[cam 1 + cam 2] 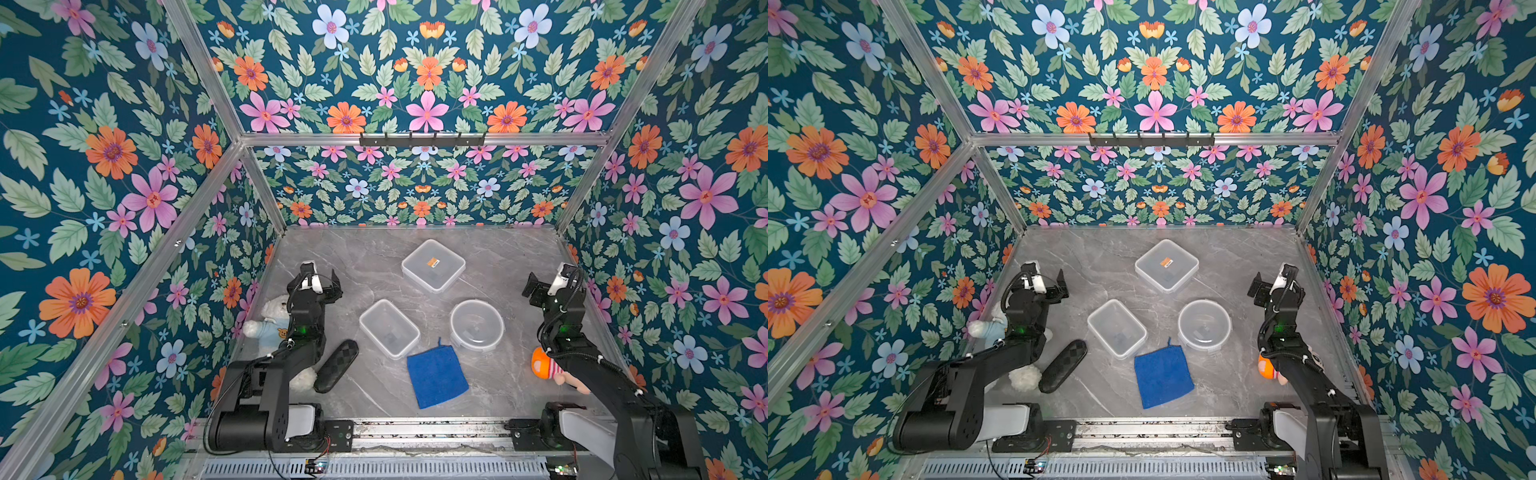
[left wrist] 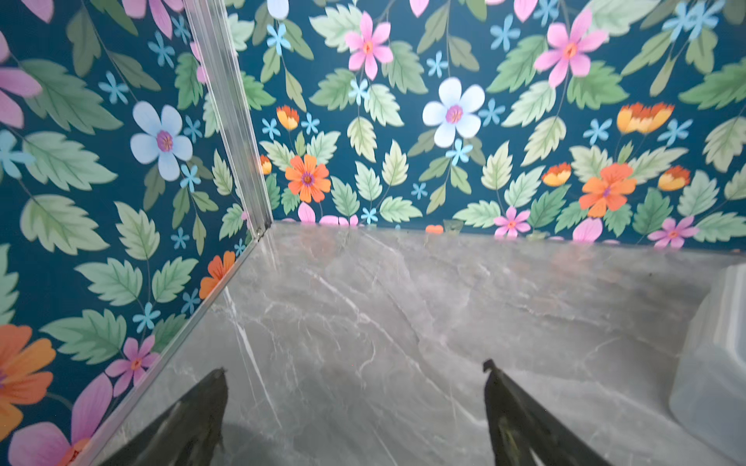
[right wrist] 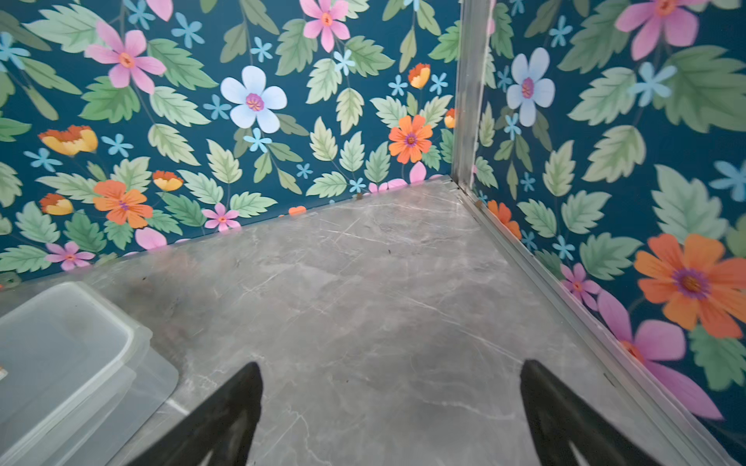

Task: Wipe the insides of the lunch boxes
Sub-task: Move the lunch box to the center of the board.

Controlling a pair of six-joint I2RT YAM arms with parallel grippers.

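Three clear lunch boxes stand on the grey marble table in both top views: a square one [image 1: 433,265] [image 1: 1167,265] toward the back, a rectangular one [image 1: 389,328] [image 1: 1117,328] and a round one [image 1: 476,324] [image 1: 1204,325] nearer the front. A blue cloth [image 1: 436,374] [image 1: 1163,376] lies flat just in front of them. My left gripper [image 1: 322,274] [image 2: 355,365] hovers open left of the boxes, holding nothing. At the right wall, my right gripper [image 1: 548,274] [image 3: 391,362] is open too. The square box's corner shows in the left wrist view [image 2: 714,363] and the right wrist view [image 3: 60,347].
A white plush bear [image 1: 268,320] and a black oblong case [image 1: 336,365] lie under and beside the left arm. An orange-capped doll [image 1: 544,365] lies under the right arm. Floral walls close in the table on three sides; a hook rail [image 1: 422,139] hangs on the back wall.
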